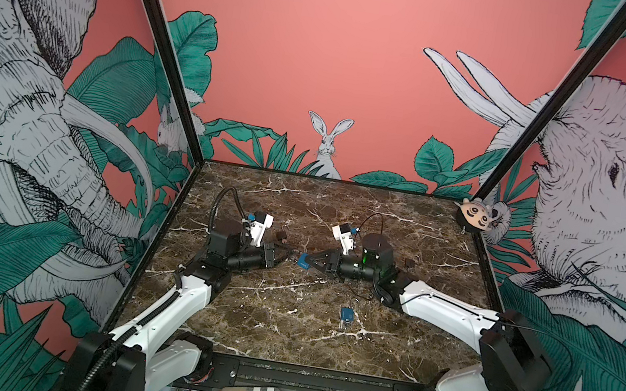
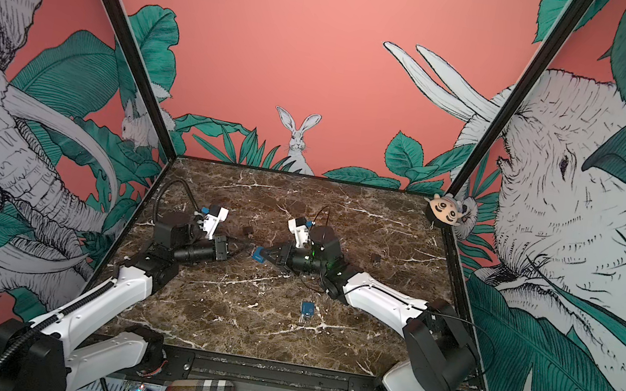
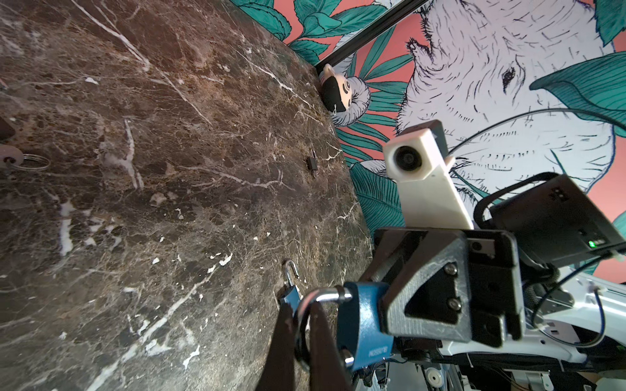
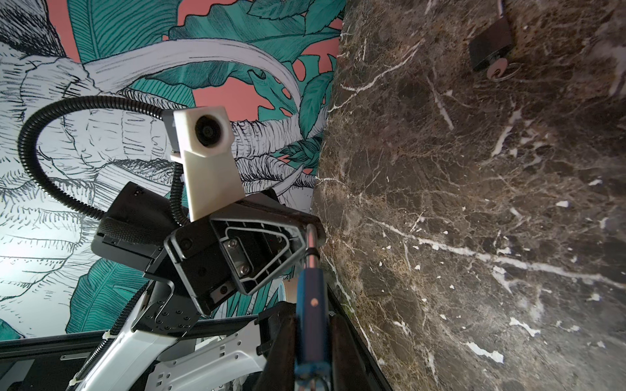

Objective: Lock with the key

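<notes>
My right gripper (image 1: 311, 264) (image 4: 311, 333) is shut on a blue padlock (image 1: 302, 263) (image 2: 258, 255) (image 4: 311, 294) and holds it above the middle of the marble table (image 1: 281, 339). My left gripper (image 1: 290, 253) (image 2: 249, 246) (image 3: 301, 313) is shut on the padlock's silver shackle (image 3: 327, 297) (image 4: 310, 243), fingertip to fingertip with the right one. The shackle sits between the left fingers (image 3: 283, 338). At the padlock's bottom end a bit of metal ring (image 4: 315, 385) shows; the key itself is hidden.
A second blue padlock (image 1: 346, 316) (image 3: 291, 294) lies open-shackled nearer the front. A black padlock (image 1: 282, 235) (image 4: 489, 47) with a key (image 4: 497, 71) in it lies behind the grippers, another black one (image 1: 410, 264) (image 3: 312, 164) at the right. A plush toy (image 1: 476, 217) sits in the back right corner.
</notes>
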{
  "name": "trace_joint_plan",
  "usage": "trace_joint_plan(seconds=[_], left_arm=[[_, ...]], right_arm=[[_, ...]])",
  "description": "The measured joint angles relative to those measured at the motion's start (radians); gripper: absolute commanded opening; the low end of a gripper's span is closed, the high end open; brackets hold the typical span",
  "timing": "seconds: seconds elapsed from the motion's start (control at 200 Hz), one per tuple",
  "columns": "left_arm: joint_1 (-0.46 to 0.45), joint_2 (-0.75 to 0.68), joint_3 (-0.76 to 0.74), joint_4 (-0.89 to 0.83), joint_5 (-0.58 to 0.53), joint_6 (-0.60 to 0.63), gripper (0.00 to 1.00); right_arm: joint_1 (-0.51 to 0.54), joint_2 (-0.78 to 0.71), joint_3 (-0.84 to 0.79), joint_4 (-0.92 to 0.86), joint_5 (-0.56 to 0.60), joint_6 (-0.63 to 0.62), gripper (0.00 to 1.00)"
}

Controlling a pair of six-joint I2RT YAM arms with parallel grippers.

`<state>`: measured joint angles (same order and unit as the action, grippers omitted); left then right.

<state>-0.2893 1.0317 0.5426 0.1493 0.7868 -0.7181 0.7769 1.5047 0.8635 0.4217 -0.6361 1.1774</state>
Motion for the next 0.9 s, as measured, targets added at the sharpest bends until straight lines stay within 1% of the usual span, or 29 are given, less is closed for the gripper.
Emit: trace_joint_plan(seconds=[0.29, 0.47, 0.605, 0.9], left_arm=[[-0.001, 0.0, 0.0, 0.022, -0.031, -0.006, 0.0], [-0.002, -0.002, -0.004, 0.029, -0.072, -0.019, 0.0], [-0.003, -0.012, -0.008, 0.032, -0.104, -0.028, 0.0], [-0.002, -0.048, -0.009, 0.03, -0.135, -0.05, 0.0]], right_arm=[[0.0, 0.018, 0.016, 0.025, 0.021, 0.01, 0.0], [0.0, 0.067, 0.024, 0.102, 0.027, 0.048, 0.0], [0.002, 0.112, 0.063, 0.115, 0.026, 0.051, 0.0], [0.006, 0.12, 0.075, 0.143, 0.03, 0.049, 0.0]])
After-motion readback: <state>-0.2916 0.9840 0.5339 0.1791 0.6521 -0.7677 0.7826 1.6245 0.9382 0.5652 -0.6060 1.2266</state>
